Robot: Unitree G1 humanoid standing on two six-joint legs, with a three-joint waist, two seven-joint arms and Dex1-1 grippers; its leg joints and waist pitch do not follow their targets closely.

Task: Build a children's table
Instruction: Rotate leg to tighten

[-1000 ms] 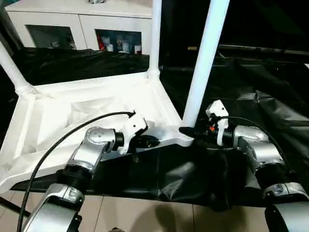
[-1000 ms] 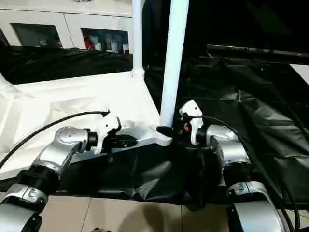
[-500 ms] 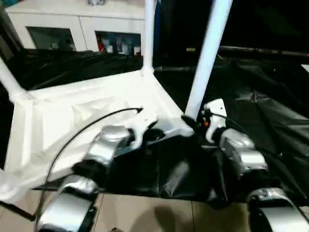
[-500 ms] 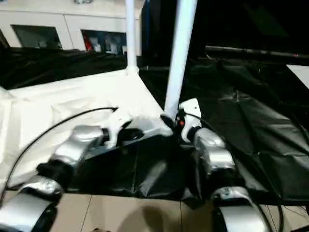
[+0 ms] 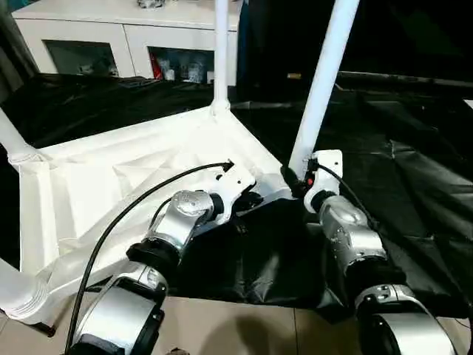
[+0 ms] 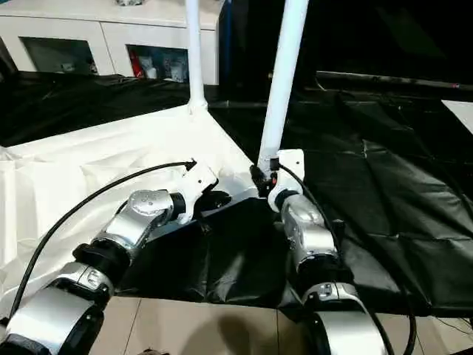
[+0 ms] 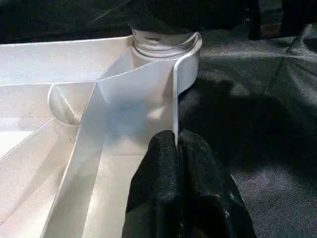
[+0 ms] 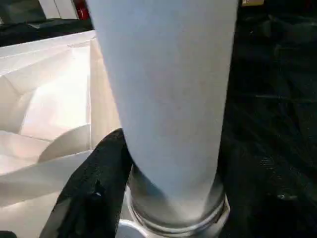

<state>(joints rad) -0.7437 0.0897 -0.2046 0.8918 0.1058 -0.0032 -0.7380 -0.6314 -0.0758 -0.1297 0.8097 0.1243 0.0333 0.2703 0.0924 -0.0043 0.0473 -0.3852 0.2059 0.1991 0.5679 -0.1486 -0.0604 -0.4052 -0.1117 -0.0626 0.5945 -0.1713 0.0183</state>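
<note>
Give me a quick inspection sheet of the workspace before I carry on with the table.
Surface: black sheet, creased, under the work.
Job's things: tabletop upside down, ribs up; near-right leg, far leg and left leg stand in corner sockets; a fourth leg at the near-left corner.
Clutter: nothing seen.
Grippers: left gripper shut on the tabletop's rim; right gripper at the near-right leg's base, one finger beside it.
Cables: black cable along the left arm.
Surroundings: white cabinet behind, tiled floor in front.

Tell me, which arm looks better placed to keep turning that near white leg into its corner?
Probably the right: its tool sits at the base of the near leg, a finger against it. The left tool is pinching the tabletop's rim.
</note>
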